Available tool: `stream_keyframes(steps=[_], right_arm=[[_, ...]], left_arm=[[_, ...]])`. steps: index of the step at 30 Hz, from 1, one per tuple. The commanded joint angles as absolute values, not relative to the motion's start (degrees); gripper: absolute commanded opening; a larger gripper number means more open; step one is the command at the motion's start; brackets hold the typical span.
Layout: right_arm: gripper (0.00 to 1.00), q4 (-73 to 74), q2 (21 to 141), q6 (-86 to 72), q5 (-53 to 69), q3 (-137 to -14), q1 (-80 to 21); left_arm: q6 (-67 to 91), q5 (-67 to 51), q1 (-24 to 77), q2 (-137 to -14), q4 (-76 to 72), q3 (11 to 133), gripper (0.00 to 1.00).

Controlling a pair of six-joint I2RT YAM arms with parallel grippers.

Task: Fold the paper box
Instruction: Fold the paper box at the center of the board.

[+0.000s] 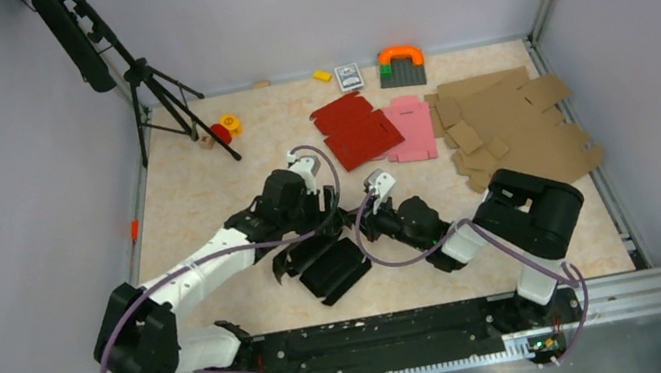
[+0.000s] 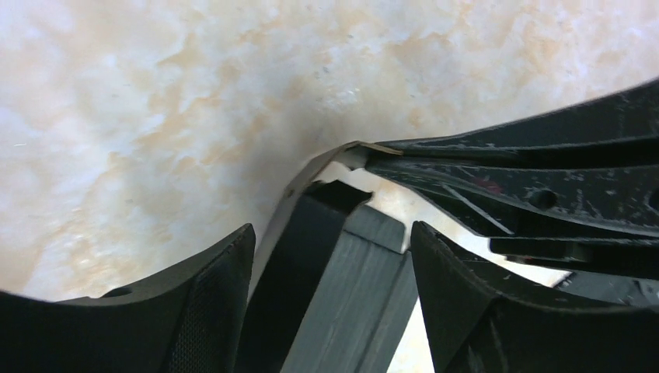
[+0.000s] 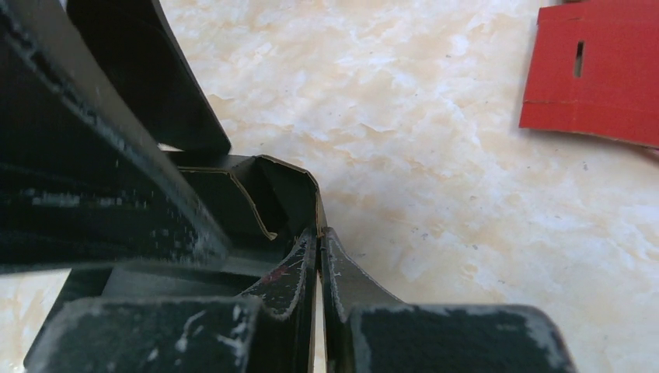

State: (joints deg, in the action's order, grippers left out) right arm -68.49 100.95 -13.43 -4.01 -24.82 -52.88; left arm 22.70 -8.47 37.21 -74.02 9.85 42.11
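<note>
The paper box lies on the marbled surface just in front of the robot's bases, near the middle, a black blank partly raised into shape with both arms meeting over it. The left arm reaches from its base at the near left corner up and to the right, its white forearm low over the surface and its wrist bent down at the box's left end. The left gripper stands open, its two fingers well apart and straddling an upright black panel of the box; more of the black box shows between that panel and the right-hand finger. The right arm folds back at its elbow on the right and stretches left, nearly level, to the box's far edge. The right gripper is closed, its scuffed fingertips pressed together with a thin raised wall of the box pinched between them. Farther back on the surface lie a red blank, a pink blank touching it, and a spread of brown cardboard to the right.
</note>
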Motion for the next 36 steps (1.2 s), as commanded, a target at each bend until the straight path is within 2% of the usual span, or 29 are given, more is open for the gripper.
stream_keyframes(steps=[1, 7, 11, 15, 18, 21, 24, 27, 34, 36], right_arm=[[0.0, -66.7, 97.1, -9.1, -5.8, -25.4, -53.6], [0.0, -63.1, 94.8, -6.3, -6.7, -25.6, -52.6], [0.0, -60.9, 93.2, -5.8, -6.3, -25.4, -51.4], [0.0, -59.3, 92.8, -6.4, -4.9, -25.9, -50.5], [0.0, -56.8, 92.9, -6.6, -4.2, -27.1, -50.5], [0.0, -56.5, 93.0, -6.8, -3.8, -27.2, -50.6], [0.0, -55.7, 93.0, -7.2, -3.6, -27.6, -50.4], [0.0, -54.9, 92.9, -8.0, -3.6, -28.1, -50.4], [0.0, -56.7, 93.5, -9.4, -2.1, -27.9, -50.4], [0.0, -56.8, 93.4, -9.5, -2.0, -27.9, -50.4]], left_arm=[[21.1, 4.3, 38.4, -71.0, 21.5, 47.4, 0.74], [18.6, 8.5, 42.3, -71.0, 26.2, 48.8, 0.71], [16.4, 20.6, 48.2, -70.3, 26.7, 49.3, 0.61], [14.1, 30.0, 53.1, -72.6, 27.5, 50.4, 0.56], [13.8, 31.9, 54.5, -74.9, 27.1, 50.8, 0.5], [14.1, 33.7, 55.2, -76.3, 27.1, 51.4, 0.4], [14.3, 35.5, 55.9, -77.3, 27.2, 51.8, 0.36], [15.5, 39.1, 57.2, -77.5, 27.3, 51.5, 0.26], [16.3, 40.1, 57.7, -77.7, 25.2, 49.9, 0.24], [15.7, 38.8, 57.7, -77.8, 24.5, 49.6, 0.18]])
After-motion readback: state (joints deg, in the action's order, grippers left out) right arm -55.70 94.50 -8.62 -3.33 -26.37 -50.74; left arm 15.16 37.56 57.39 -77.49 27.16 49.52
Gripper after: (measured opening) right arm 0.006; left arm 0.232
